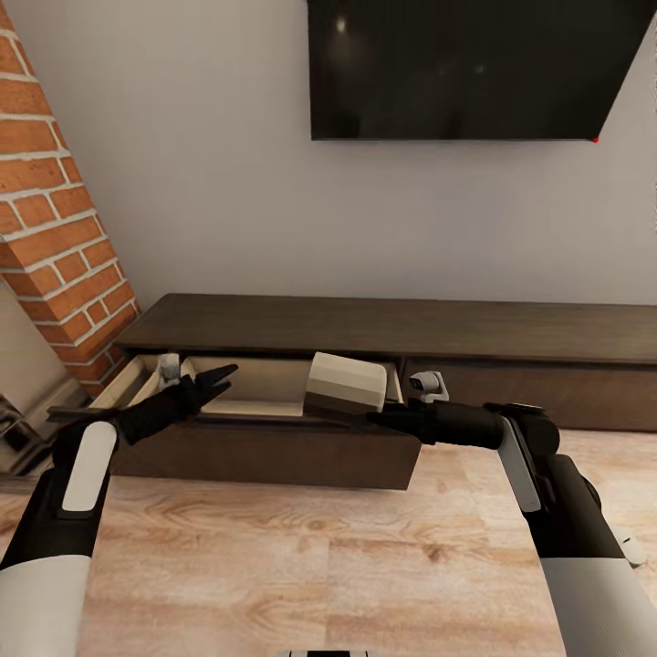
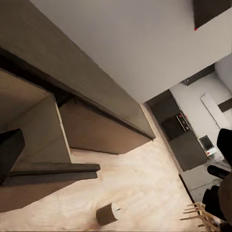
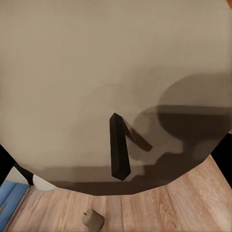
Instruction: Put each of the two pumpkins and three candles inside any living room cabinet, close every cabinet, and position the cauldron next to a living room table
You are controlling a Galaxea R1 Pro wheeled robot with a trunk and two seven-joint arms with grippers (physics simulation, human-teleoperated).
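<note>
The cabinet (image 1: pixel 511 333) runs along the wall under the television (image 1: pixel 474 64), with a brick column (image 1: pixel 55 219) at its left end. Its left drawer (image 1: pixel 265 388) stands pulled out over the floor (image 1: pixel 301 566). A candle (image 1: pixel 346 383) sits above the drawer's right part, in the right gripper (image 1: pixel 376 417); the left gripper (image 1: pixel 212 381) is over its left part.

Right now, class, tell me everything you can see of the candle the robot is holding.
The candle is a short, stubby tan-beige cylinder with faceted sides and a paler flat end, waxy-looking. It lies tilted on its side, gripped by the right gripper, over the front edge of the cabinet's open drawer. In the right wrist view its flat end looms large, one dark finger across it.
</note>
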